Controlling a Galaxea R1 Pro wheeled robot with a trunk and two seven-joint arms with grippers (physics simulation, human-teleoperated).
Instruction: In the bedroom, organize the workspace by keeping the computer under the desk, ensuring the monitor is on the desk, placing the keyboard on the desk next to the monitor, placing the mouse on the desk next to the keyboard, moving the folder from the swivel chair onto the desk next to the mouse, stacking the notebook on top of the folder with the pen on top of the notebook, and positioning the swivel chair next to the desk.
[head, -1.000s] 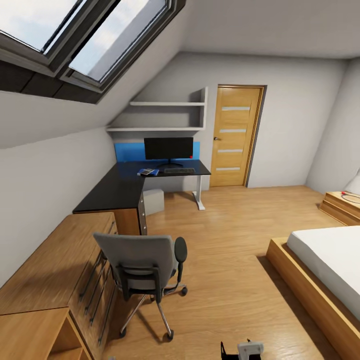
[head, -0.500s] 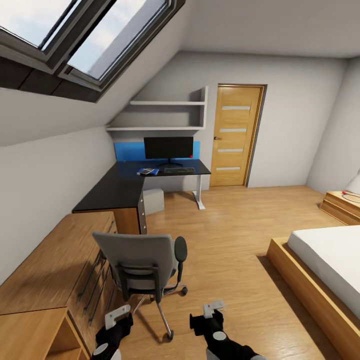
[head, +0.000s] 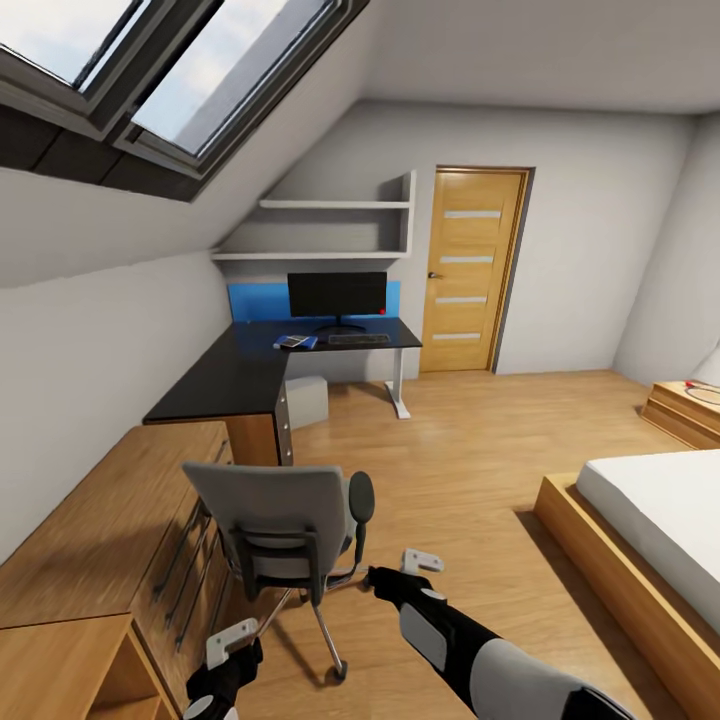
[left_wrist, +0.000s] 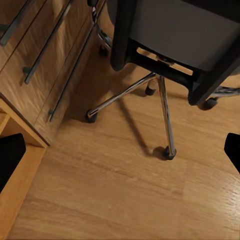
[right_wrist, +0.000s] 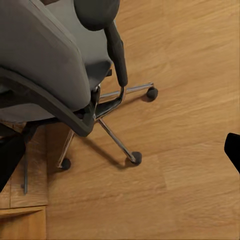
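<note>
- The swivel chair (head: 285, 525) stands near the robot, its tall back turned toward the camera, pressed up beside the low wooden drawer unit (head: 120, 540) on the left.
- The desk's near end lies just beyond it, next to the drawer unit under the sloping wall, so the chair has only a short way to go.
- On that black top sit the monitor (head: 337, 296), the keyboard (head: 358, 340) in front of it, and the folder (head: 297, 343) to its left with something dark on top, too small to name.
- The computer (head: 307, 402) sits under the desk, a pale box in the corner.
- The right gripper (head: 400, 572) reaches forward, just beside the chair's right side, below the oval armrest (head: 360, 498); fingers spread, nothing between them.
- In the right wrist view the chair (right_wrist: 55, 65) fills the upper part, armrest post close ahead.
- The left gripper (head: 232, 645) hangs lower and nearer, fingers parted and empty, looking at the chrome wheeled base (left_wrist: 145, 95).
- My read: the right arm is nearer a graspable part, and the push must run away from the robot, toward the desk.
</note>
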